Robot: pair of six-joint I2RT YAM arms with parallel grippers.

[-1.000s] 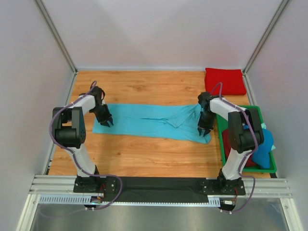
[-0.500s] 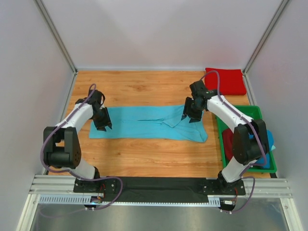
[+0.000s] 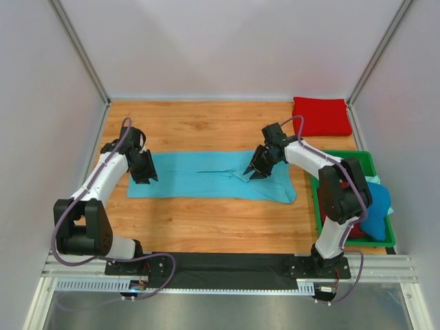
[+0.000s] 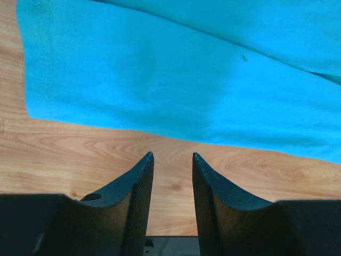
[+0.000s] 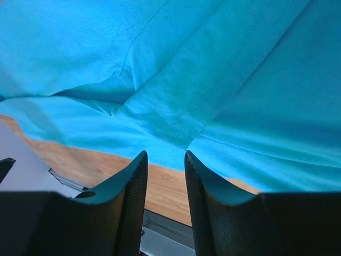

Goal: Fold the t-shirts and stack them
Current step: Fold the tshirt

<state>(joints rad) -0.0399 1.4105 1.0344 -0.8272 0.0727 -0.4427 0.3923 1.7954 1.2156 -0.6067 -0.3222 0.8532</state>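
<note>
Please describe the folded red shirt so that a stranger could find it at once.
Start at the wooden table and go to its far right corner, just beyond the green tray. There lies the bright red t-shirt, alone, folded into a compact rectangle, while the light turquoise t-shirt lies spread long across the middle.

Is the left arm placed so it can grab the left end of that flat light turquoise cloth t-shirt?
Probably yes. The left gripper hangs right at the left end of the light turquoise t-shirt, jaws apart and empty, with nothing between it and the cloth.
</note>
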